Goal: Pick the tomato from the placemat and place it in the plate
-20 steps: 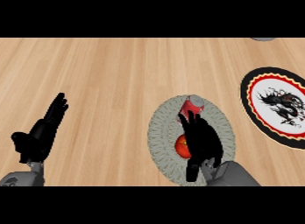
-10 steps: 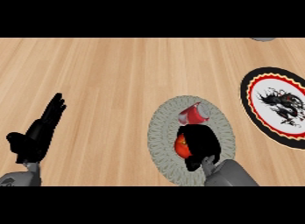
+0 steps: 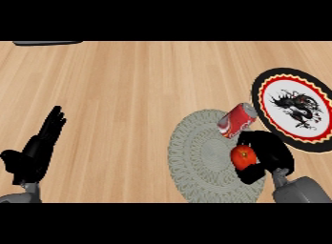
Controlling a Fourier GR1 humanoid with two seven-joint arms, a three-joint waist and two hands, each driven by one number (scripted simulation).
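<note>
R hand (image 3: 269,151) fingers curl around tomato (image 3: 243,157), its stem facing up; no clear long axis. L hand (image 3: 32,152) open.

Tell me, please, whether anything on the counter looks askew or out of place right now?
The red can lies tipped on its side at the placemat's upper edge, close beside the plate. Otherwise nothing stands out: the right hand curls round the tomato over the placemat.
</note>
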